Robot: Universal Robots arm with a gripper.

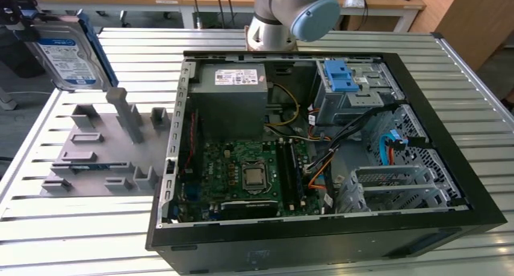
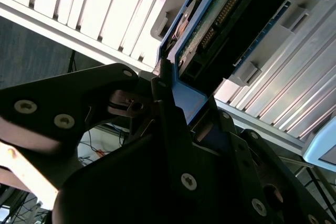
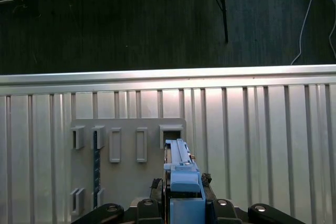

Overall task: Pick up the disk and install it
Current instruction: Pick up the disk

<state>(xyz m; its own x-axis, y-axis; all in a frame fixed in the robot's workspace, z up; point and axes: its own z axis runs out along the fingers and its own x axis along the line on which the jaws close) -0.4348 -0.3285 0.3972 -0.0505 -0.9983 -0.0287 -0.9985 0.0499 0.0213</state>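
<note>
While one disk [image 1: 71,55] hangs clear of the desk [image 1: 88,228] at the exterior view's far left, one pincer [image 2: 191,114] is clamped on it. In the second wrist view the black fingers [image 2: 161,85] close on the blue rail frame at the disk's edge. In the exterior view the disk is tilted, with its white-and-blue label facing the camera. It hangs above and just beyond the far end of one grey holder [image 1: 105,150]. In the first wrist view the disk [image 3: 181,174] appears edge-on over the holder [image 3: 128,129].

One grey holder lies flat on the slatted desk, left of the case, with several upright posts and open slots. A thin dark strip [image 3: 95,163] stands in one slot.

One open computer case [image 1: 418,240] lies on its side at the middle of the desk. It holds:
- one grey power-supply box [image 1: 233,95] at its far side
- one green mainboard [image 1: 249,171] nearer the camera
- one light-blue latch [image 1: 341,77] on a metal bay at the far right
- one metal cage [image 1: 393,189] at the near right
- loose cables between these parts

The arm's base [image 1: 289,14] stands beyond the case.
</note>
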